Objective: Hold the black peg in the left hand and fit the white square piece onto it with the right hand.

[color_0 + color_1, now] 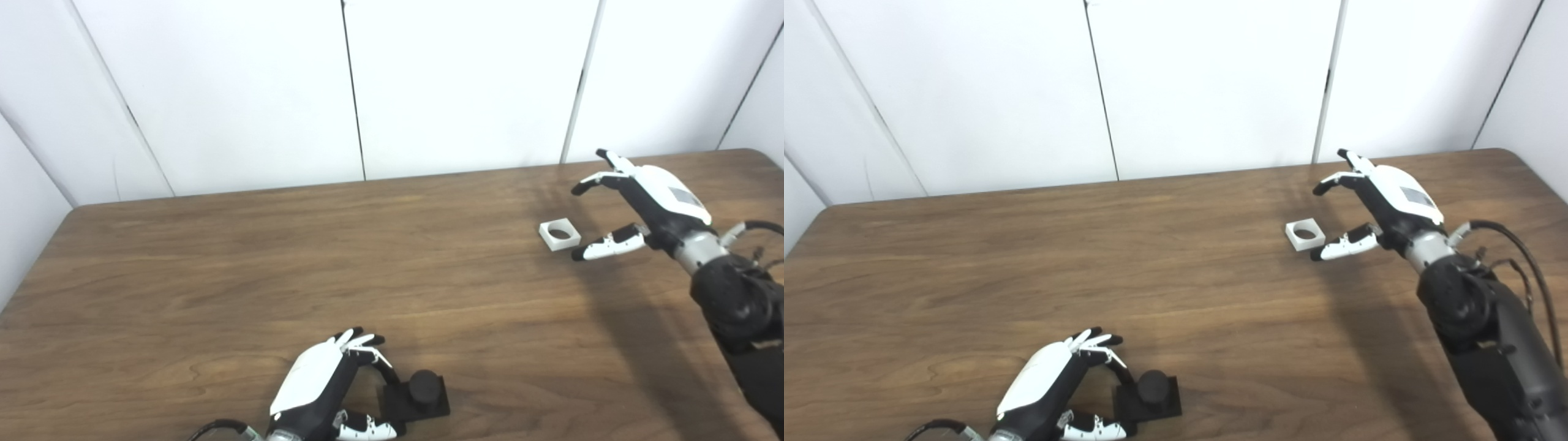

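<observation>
The black peg (424,387), a short round post on a square black base, stands on the table near the front edge. My left hand (324,386) is just to its left, open, with fingers and thumb spread on either side of the base's left edge; whether they touch it is unclear. The white square piece (559,234), with a round hole, lies flat at the right of the table. My right hand (637,208) hovers open just right of it, fingers above and thumb beside it, not holding it.
The brown wooden table (306,269) spans the view, with white wall panels (459,79) behind its far edge. The right arm (735,312) reaches in over the table's right side.
</observation>
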